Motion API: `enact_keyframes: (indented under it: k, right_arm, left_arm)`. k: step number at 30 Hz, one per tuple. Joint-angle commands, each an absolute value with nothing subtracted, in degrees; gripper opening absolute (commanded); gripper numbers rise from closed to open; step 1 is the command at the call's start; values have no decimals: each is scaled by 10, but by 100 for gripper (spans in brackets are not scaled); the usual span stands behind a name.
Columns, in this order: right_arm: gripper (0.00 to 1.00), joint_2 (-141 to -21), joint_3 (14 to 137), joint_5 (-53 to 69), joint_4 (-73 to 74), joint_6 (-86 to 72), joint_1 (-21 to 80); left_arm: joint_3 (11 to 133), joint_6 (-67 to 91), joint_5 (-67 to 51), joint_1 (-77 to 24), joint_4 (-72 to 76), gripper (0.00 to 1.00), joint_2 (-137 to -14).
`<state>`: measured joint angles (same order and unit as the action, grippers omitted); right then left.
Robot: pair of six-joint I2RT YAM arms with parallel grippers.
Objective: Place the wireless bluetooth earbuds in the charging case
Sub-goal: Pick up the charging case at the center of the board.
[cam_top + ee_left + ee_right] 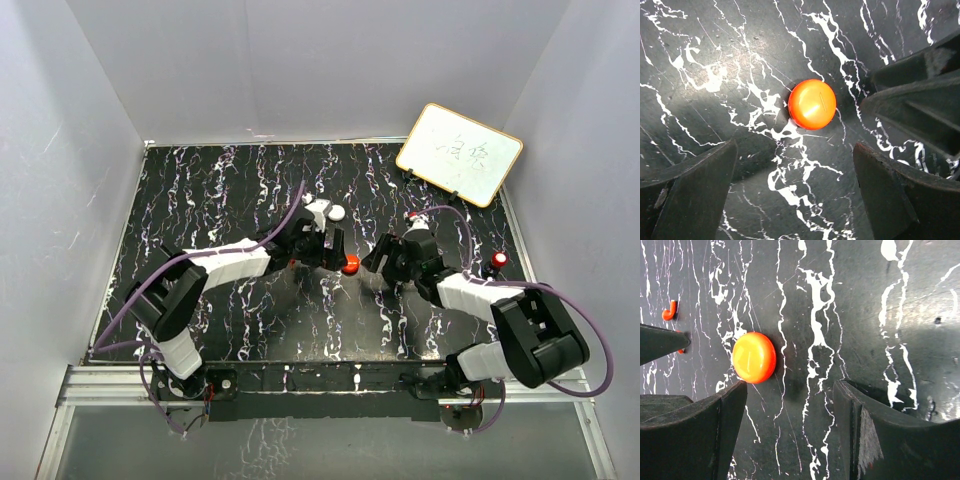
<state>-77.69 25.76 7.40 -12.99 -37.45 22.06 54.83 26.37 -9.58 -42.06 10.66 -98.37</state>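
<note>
Left claw (pixel 795 150) stands with its jaws wide apart and nothing between them, hanging low over the black, white-veined table (pixel 220 190). In its own wrist view the orange disc (pixel 812 104) lies flat on the table just beyond the two dark fingertips (pixel 695 195), not touched by either. The right claw (pixel 790 387) faces it from the other side, jaws also parted with only bare table between them; in the right wrist view the same orange disc sits just off the tip of the finger on the left of that view, outside the gap, and whether it touches that finger cannot be told. From above, the two claws point at each other near the middle of the table with the disc between them, close to both. One red earbud (pixel 670 310), a tiny hooked piece, lies on the table beyond the disc in the right wrist view, apart from it. A second red speck shows at the edge of a dark finger nearby, too hidden to make out. A white disc (pixel 337 213) lies just past the left claw, a red disc (pixel 499 260) sits near the table's right edge, and a small whiteboard (pixel 460 153) stands tilted at the far right corner.
</note>
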Motion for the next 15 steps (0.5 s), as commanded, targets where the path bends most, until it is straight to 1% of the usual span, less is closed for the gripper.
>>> enact_keyframes:
  k: [1,4,8,15]
  right_arm:
    - [68,-744,289,49,-116,-354,206]
    - [68,-729,291,46,-105,-347,196]
    - [68,-705,292,42,-95,-340,180]
    - [68,-686,295,56,-84,-329,153]
  left_arm:
    - [575,135,-99,-419,32,98,-962]
    - [566,88,-100,-422,42,98,-958]
    - [529,24,-93,-429,96,98,-932]
    - [491,-75,-161,-432,164,98,-916]
